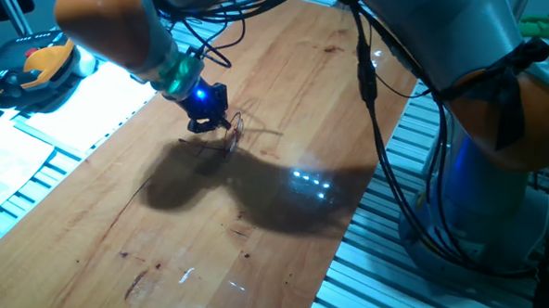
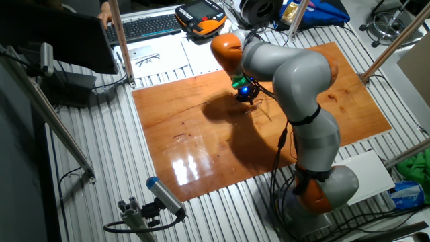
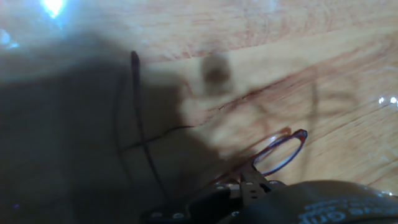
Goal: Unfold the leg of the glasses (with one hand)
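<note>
One fixed view: the arm reaches down over the wooden table [image 1: 286,99], and the claw [image 1: 213,123] sits low, right at the board, with a blue light glowing on its wrist. The glasses [image 1: 234,132] stand just beside the fingertips, at the edge of the arm's shadow, one rim upright and thin against the wood. Contact looks likely, but the frame is too fine here to see what exactly is pinched.

The other fixed view: the claw [image 2: 246,94] works near the far middle of the table [image 2: 201,168], well away from every edge. The glasses are only faint here (a thin wire frame just below and beside the fingertips).

Hand view: one oval rim of the glasses [image 3: 281,152] lies just ahead of the dark fingers [image 3: 249,190], and the wire at the bridge or hinge seems to run in between them. A long thin leg [image 3: 140,118] stretches away across the shadowed wood. The fingers look fully closed on the wire, though a true grip cannot be confirmed.

Risks, as I judge them: the wire is springy and slim, so it may slip out sideways. Pressing down could bend the frame, and a drag across the wood may slide the whole pair instead of swinging the leg.
</note>
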`<state>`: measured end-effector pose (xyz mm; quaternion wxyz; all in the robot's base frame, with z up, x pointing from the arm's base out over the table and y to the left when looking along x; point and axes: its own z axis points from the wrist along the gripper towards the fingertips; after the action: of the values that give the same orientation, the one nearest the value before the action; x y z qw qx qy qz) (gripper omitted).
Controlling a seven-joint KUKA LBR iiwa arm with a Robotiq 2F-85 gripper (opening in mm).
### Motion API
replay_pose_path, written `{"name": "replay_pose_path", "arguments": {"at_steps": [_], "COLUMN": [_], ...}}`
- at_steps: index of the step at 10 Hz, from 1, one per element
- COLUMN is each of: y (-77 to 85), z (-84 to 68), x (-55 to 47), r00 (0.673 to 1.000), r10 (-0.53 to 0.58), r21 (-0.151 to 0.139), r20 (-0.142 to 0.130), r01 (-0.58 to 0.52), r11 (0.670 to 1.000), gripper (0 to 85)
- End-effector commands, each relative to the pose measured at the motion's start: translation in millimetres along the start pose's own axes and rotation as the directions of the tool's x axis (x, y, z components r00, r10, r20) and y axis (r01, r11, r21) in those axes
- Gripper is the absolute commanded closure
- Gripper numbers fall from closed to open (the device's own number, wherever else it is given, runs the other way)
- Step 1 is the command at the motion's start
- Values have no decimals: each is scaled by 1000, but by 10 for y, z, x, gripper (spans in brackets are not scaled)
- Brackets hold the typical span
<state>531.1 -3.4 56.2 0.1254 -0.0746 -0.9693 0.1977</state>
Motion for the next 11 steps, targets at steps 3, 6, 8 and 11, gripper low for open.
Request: {"name": "replay_pose_path", "arguments": {"at_steps": [3, 6, 8, 11], "y": [34, 43, 62, 74], "z": [53, 68, 91, 103], "x": [6, -8, -40, -67], "r00": [1000, 1000, 1000, 1000], "r10": [9, 14, 11, 10], "r21": [7, 23, 34, 41], "r20": [-15, -24, -17, -11], "r01": [-9, -13, -10, -9], "r11": [1000, 1000, 999, 999], "gripper": [850, 850, 850, 850]}}
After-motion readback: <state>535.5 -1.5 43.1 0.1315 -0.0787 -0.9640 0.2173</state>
